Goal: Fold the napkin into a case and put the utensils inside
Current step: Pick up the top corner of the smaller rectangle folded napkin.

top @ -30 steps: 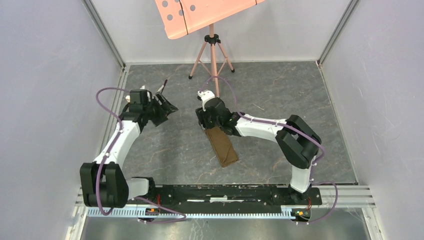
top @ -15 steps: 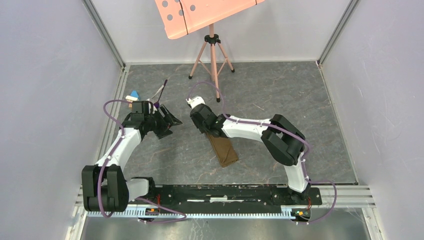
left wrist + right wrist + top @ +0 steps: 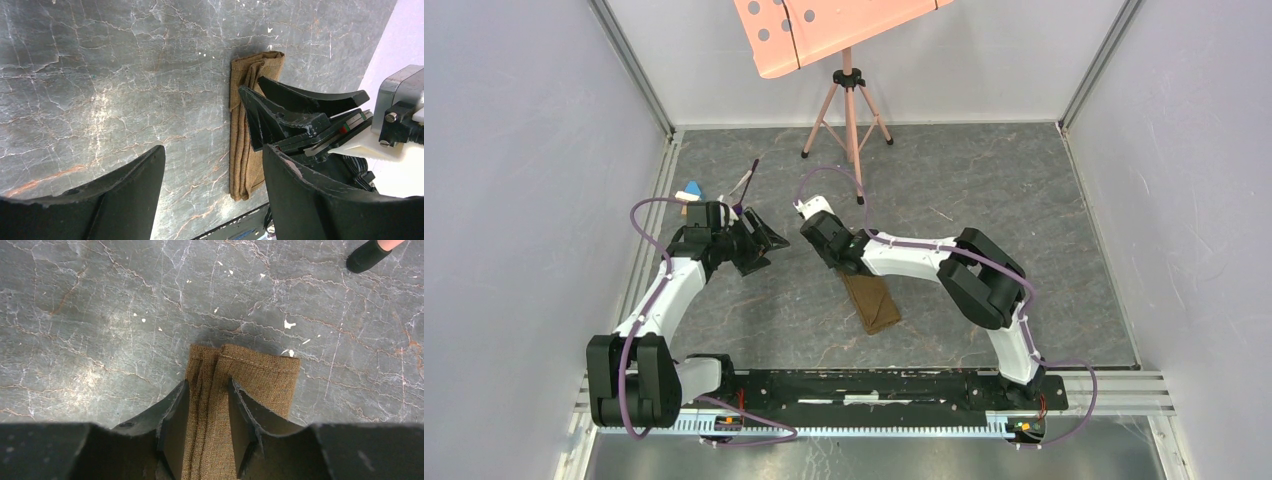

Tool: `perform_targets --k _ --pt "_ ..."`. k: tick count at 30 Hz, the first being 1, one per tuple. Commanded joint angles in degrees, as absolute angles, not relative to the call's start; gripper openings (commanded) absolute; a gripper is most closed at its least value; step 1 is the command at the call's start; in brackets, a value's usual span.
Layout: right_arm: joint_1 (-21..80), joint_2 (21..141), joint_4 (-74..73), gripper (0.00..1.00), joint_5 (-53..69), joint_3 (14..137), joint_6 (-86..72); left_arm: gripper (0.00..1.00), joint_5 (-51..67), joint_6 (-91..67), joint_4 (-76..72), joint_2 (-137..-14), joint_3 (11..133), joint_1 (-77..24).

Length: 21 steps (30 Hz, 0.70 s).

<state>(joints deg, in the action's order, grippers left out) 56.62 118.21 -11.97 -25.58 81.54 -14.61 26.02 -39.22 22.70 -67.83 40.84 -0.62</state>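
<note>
The olive-brown napkin lies folded into a narrow layered case at mid table. My right gripper is at its far end, part open around the stacked folds along one long edge. In the left wrist view its black fingers lie over the cloth. My left gripper hovers wide open and empty to the left of the case, with only bare marble between its fingertips. The purple spoon lies just beyond the left gripper. I cannot make out the fork.
A small blue, white and tan toy block sits near the left wall. A pink tripod stand stands at the back centre. Grey walls close in both sides, and a black rail runs along the near edge.
The right wrist has moved down towards the case, which has stayed put. The left gripper has moved slightly right and nearer, uncovering the toy block.
</note>
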Motion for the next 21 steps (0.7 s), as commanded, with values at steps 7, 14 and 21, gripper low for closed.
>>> perform_targets --k 7,14,21 --pt "57.22 120.18 -11.42 0.35 -28.21 84.42 -13.18 0.78 28.00 -36.61 20.47 -67.06 40.28 -0.71" --pt "57.22 120.72 -11.32 0.38 -27.80 84.38 -13.20 0.78 28.15 -36.48 20.37 -67.05 40.30 -0.75" --pt "57.22 120.77 -10.72 0.22 -28.03 84.20 -12.73 0.78 28.66 -36.40 20.13 -67.15 39.97 -0.70"
